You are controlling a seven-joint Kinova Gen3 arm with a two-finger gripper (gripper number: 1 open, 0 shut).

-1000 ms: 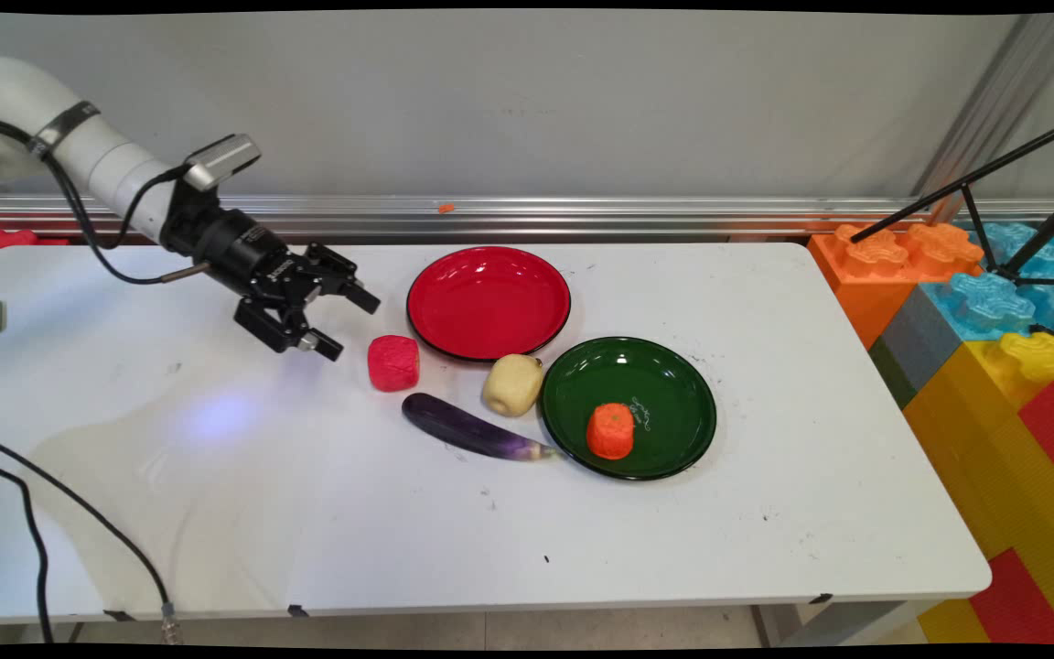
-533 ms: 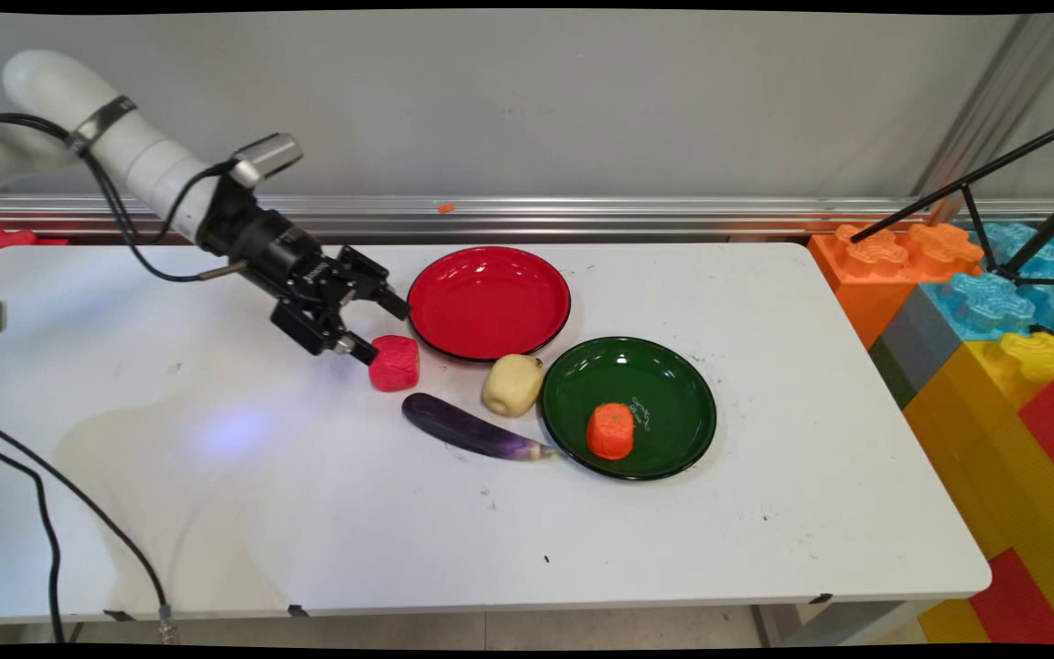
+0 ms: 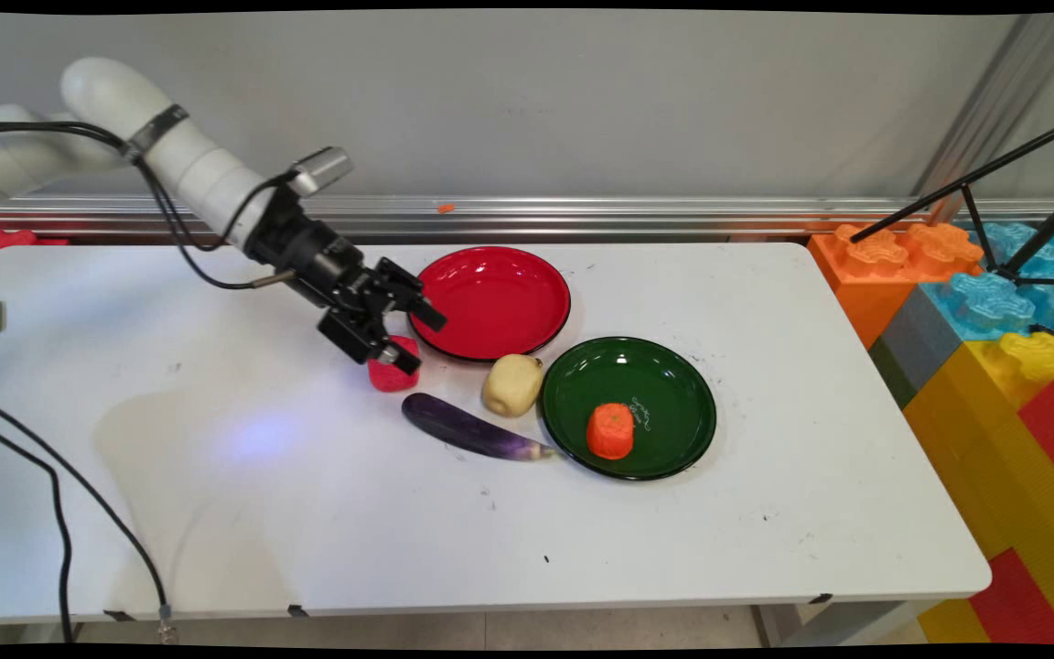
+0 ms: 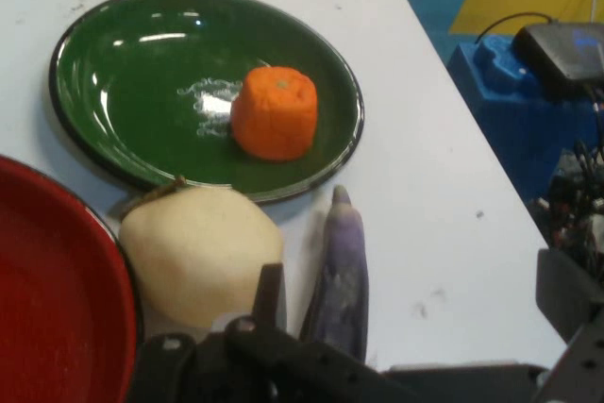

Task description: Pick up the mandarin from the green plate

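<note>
In the main view, the gripper [image 3: 414, 339] is seen still high above the table, partly hiding the red fruit [image 3: 387, 373], with its fingers spread apart, one in line with the fruit and the other with the rim of the red plate [image 3: 490, 300]. The fruit is not touched. The fruit lies on the white table [image 3: 307, 513] just left of the red plate's near edge. A pale yellow fruit [image 3: 512, 384] is set just in front of the red plate, and a purple eggplant [image 3: 477, 432] nearer still. A green plate [image 3: 664, 375] to the red plate's right front holds an orange fruit [image 3: 610, 430].

In the hand view, the red plate [image 4: 57, 309] is seen at the left edge, the pale yellow fruit [image 4: 200, 254] beside it, the eggplant [image 4: 342, 276] next along, and the orange fruit [image 4: 274, 112] on the green plate [image 4: 123, 82] beyond. The red fruit is not shown here.
</note>
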